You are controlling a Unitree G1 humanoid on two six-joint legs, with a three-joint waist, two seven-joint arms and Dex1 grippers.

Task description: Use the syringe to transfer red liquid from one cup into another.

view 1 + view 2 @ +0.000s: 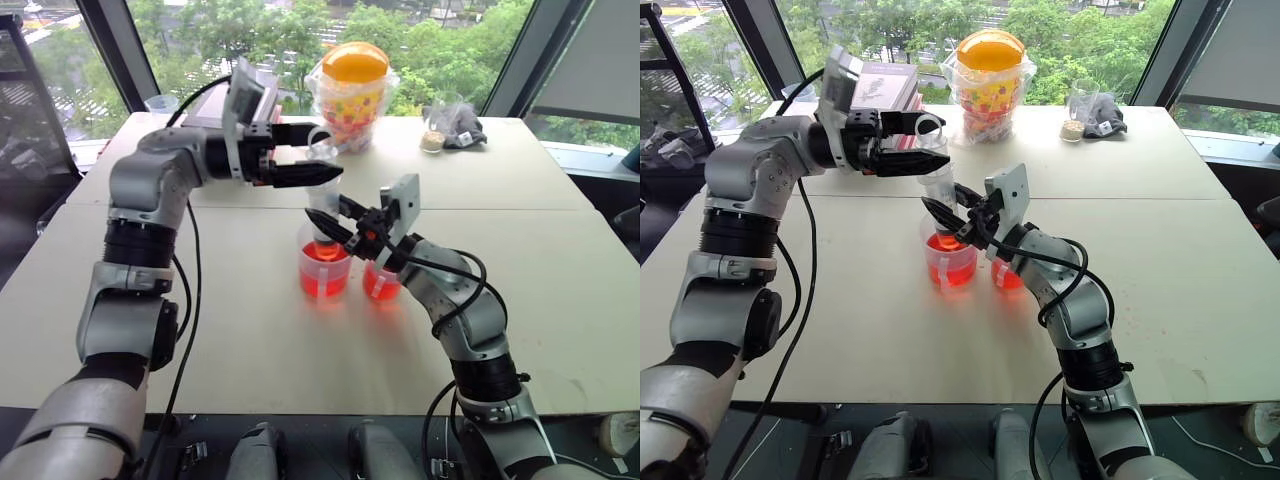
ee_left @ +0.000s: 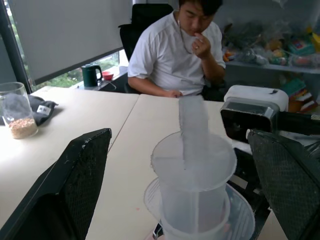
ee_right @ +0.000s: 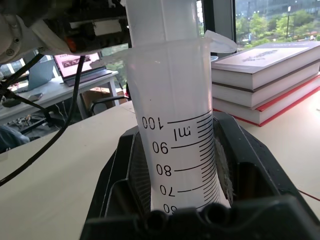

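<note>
Over the taller cup [image 1: 324, 268] of red liquid [image 1: 323, 280] stands the syringe [image 1: 942, 195], upright, its lower end inside the cup's mouth and its white plunger sticking up above the barrel. The right gripper [image 1: 943, 222] is clamped on the barrel low down, just over the cup rim; in the right wrist view the printed scale on the barrel sits squarely between its two black fingers [image 3: 240, 160]. The left gripper [image 1: 322, 153] is level with the plunger top, reaching in from the robot's left, and its fingers [image 2: 75, 185] stand wide apart on either side of the plunger's round flange without touching it, as the left wrist view shows. Just beside the taller cup, on the robot's right, sits the shorter cup [image 1: 381, 282], also holding red liquid, the two nearly touching on the pale table [image 1: 560, 280]. Farther back on the table are a clear jar with an orange lid [image 1: 354, 92], a stack of books [image 3: 265, 70], and a small cup with beige grains [image 1: 433, 135] next to a dark cloth [image 1: 464, 128]. A person in a white shirt [image 2: 180, 52] sits beyond the table.
</note>
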